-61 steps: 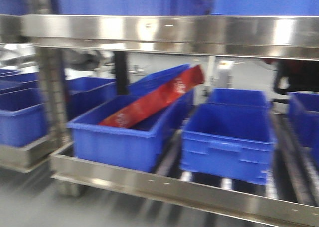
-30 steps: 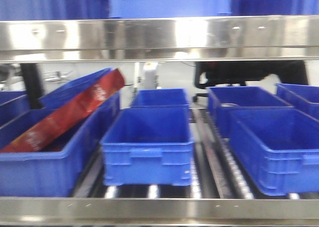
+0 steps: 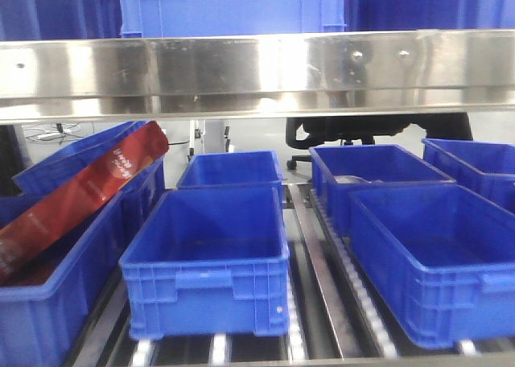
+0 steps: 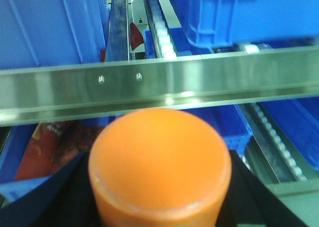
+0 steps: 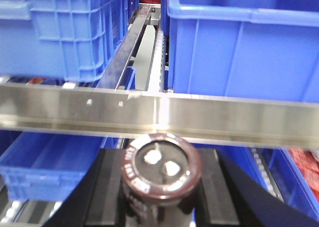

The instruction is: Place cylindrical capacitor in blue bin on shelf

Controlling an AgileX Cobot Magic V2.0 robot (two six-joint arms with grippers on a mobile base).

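Fingers (image 5: 239, 192) of your right gripper (image 5: 162, 189) are closed on the cylindrical capacitor (image 5: 162, 170), one black finger on each side. It stands upright with its top facing the wrist camera, just short of the shelf's steel front rail (image 5: 224, 120) and not yet over any bin. Your left gripper (image 4: 159, 199) looks clamped the same way on an orange cylinder (image 4: 159, 162), also close to a rail.

The main hazard I judge is that rail. It is hard, polished metal lying across your path, and a low approach could knock the capacitor out of the grip. The capacitor's sleeve is dark, glossy and round, so the fingers meet it only along narrow lines, and a nudge could twist it or let it slip. If you release early, it could land on the roller tracks (image 3: 310, 254) between the bins and roll away. The open blue bin (image 3: 205, 303) at centre front is rigid ribbed plastic with a deep, smooth floor. The neighbouring bin holds a slanted red foil packet (image 3: 80, 194). Mind the orange cylinder's clearance too.
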